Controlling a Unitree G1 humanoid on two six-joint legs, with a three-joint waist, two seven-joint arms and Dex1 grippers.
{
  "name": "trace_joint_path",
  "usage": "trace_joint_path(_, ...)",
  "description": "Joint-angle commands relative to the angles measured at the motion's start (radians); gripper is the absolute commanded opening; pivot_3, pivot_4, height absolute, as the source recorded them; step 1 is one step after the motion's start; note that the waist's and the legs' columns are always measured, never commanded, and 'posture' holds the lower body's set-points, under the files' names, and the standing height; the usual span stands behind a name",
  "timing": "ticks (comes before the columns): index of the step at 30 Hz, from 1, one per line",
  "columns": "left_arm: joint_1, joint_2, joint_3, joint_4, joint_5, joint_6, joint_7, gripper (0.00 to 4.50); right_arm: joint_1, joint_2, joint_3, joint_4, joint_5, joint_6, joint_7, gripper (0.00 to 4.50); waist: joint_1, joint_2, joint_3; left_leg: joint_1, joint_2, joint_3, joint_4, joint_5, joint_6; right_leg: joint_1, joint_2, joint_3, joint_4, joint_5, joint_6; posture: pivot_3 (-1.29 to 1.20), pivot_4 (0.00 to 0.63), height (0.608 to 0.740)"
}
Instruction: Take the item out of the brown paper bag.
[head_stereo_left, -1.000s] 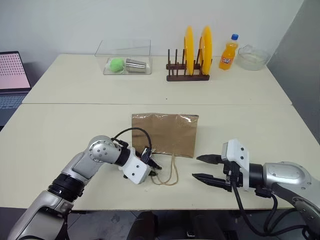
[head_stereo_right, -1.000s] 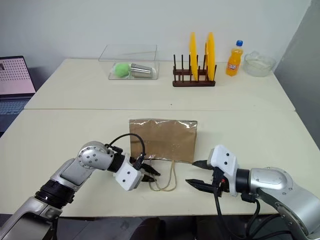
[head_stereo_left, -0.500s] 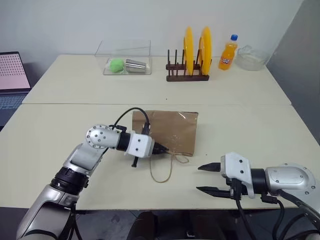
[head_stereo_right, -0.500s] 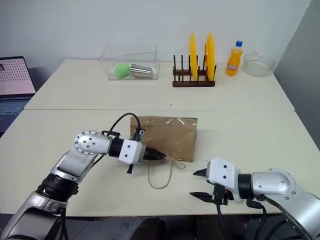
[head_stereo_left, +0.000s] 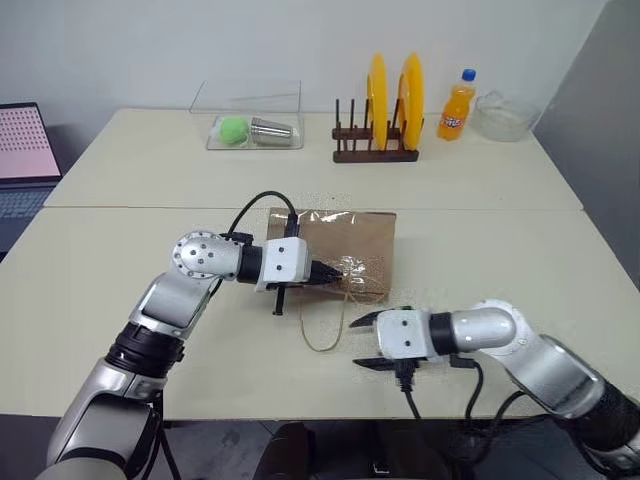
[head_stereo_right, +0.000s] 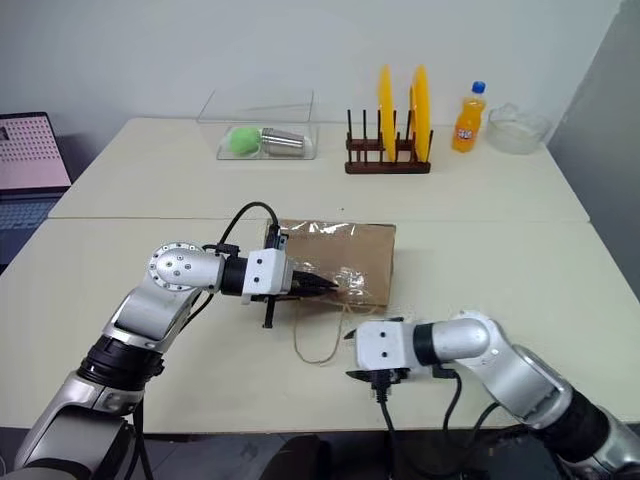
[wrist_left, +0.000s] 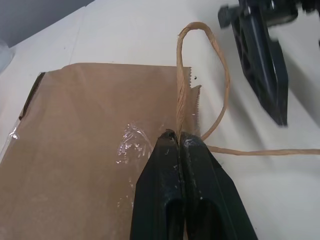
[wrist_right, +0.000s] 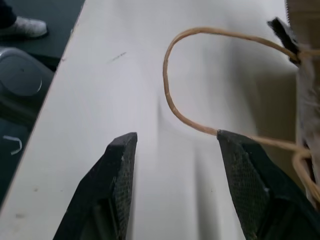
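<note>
Bag (head_stereo_left: 345, 250) mouth's lifted now — left claw (wrist_left: 177, 137) pinching a cord handle (wrist_left: 200, 75); right claw (wrist_right: 172, 165), spread, has swung in beside it.

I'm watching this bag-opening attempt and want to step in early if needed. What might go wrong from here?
The left gripper is shut on one thin cord handle alone; pulling may tear the handle off the creased brown paper bag or simply drag the flat bag across the table without opening it. The right gripper, jaws open, sits by the other cord loop and might snag it rather than reach the bag's mouth.
</note>
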Motion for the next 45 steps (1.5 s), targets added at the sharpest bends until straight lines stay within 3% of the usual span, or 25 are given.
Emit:
trace_joint_path(1, -0.023, -0.001, 0.03, -0.037, -0.013, 0.007, 0.008, 0.04, -0.028, 0.053, 0.036, 0.047, -0.059, -0.047, 0.004, 2.68, 0.0, 0.0, 0.0, 0.0, 0.0, 0.0, 0.0, 0.0, 0.0, 0.0, 0.0, 0.0, 0.0, 0.0, 0.0, 0.0, 0.15, 0.74)
trace_joint_path(11, -0.026, 0.0, 0.03, -0.057, -0.008, 0.024, 0.011, 0.04, -0.054, 0.191, 0.068, 0.183, -0.189, -0.093, -0.032, 2.68, 0.0, 0.0, 0.0, 0.0, 0.0, 0.0, 0.001, 0.0, 0.0, 0.0, 0.0, 0.0, 0.002, 0.0, 0.0, 0.0, 0.15, 0.74)
trace_joint_path(14, -0.026, 0.0, 0.031, -0.063, -0.01, 0.032, 0.012, 0.0, -0.047, 0.206, 0.054, 0.197, -0.195, -0.083, -0.034, 2.05, 0.0, 0.0, 0.0, 0.0, 0.0, 0.0, 0.001, 0.0, 0.0, 0.0, 0.0, 0.0, 0.002, 0.001, -0.001, 0.0, 0.15, 0.74)
trace_joint_path(20, -0.038, 0.0, 0.038, -0.061, -0.015, 0.046, 0.013, 0.0, -0.019, 0.197, 0.051, 0.197, -0.204, -0.078, -0.014, 0.02, 0.0, 0.0, 0.0, 0.0, 0.0, 0.0, 0.001, 0.0, 0.0, 0.0, 0.0, 0.0, 0.002, 0.001, -0.001, 0.0, 0.15, 0.74)
trace_joint_path(34, -0.188, -0.073, 0.118, -0.005, -0.094, 0.259, 0.089, 0.0, 0.036, 0.184, 0.071, 0.23, -0.237, -0.089, 0.005, 0.02, 0.0, 0.0, 0.0, 0.0, 0.0, 0.0, 0.003, 0.0, 0.0, 0.0, 0.0, 0.0, 0.003, 0.0, 0.0, 0.0, 0.15, 0.74)
trace_joint_path(45, -0.32, -0.108, 0.167, 0.155, -0.097, 0.252, 0.124, 0.0, 0.079, 0.161, 0.088, 0.231, -0.287, -0.115, 0.015, 0.02, 0.001, 0.0, -0.001, 0.0, -0.001, 0.0, 0.007, 0.0, 0.0, 0.002, 0.0, 0.0, 0.003, 0.0, 0.0, 0.0, 0.15, 0.74)
